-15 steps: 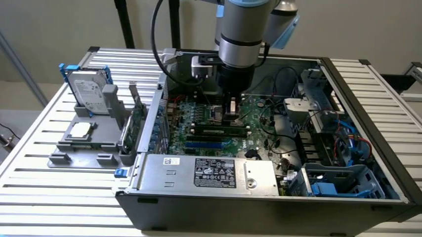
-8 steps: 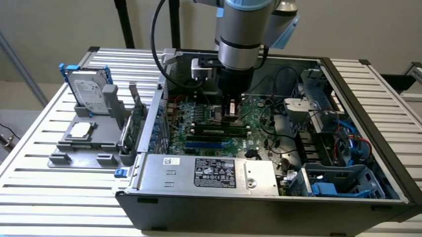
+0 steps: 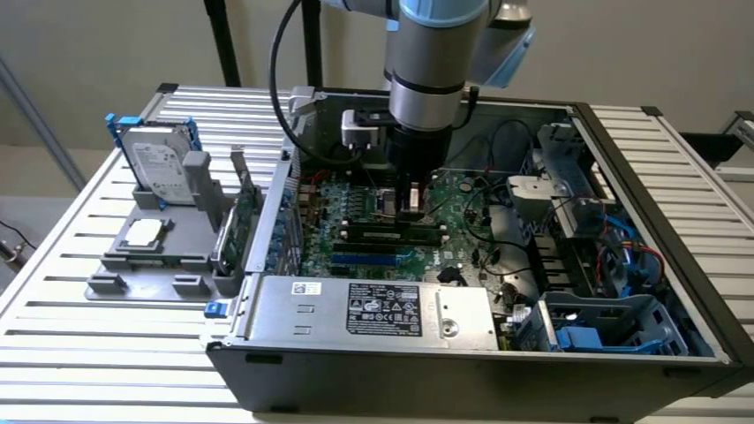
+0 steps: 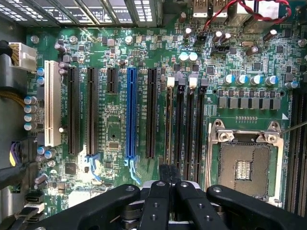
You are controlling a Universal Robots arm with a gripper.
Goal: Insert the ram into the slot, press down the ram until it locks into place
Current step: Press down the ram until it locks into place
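Observation:
The ram [image 3: 383, 232] is a thin green stick standing on edge in one of the parallel black slots [image 3: 389, 240] on the motherboard. In the wrist view the ram [image 4: 169, 124] shows edge-on in the memory slot nearest the blue strip, with the empty slots [image 4: 189, 124] alongside. My gripper [image 3: 410, 210] reaches straight down into the case onto the ram, near the exterior view's middle. Its black fingers [image 4: 163, 175] are pressed together, shut, tips at the ram's top edge [image 4: 170, 172]. The part of the ram under the fingers is hidden.
The square metal processor socket [image 4: 242, 167] lies beside the slots, and a long blue connector [image 4: 130, 112] on their other side. A power supply box [image 3: 365, 309] fills the case front. Cables and drive cages [image 3: 589, 265] crowd the exterior view's right. A hard drive [image 3: 159, 163] stands outside.

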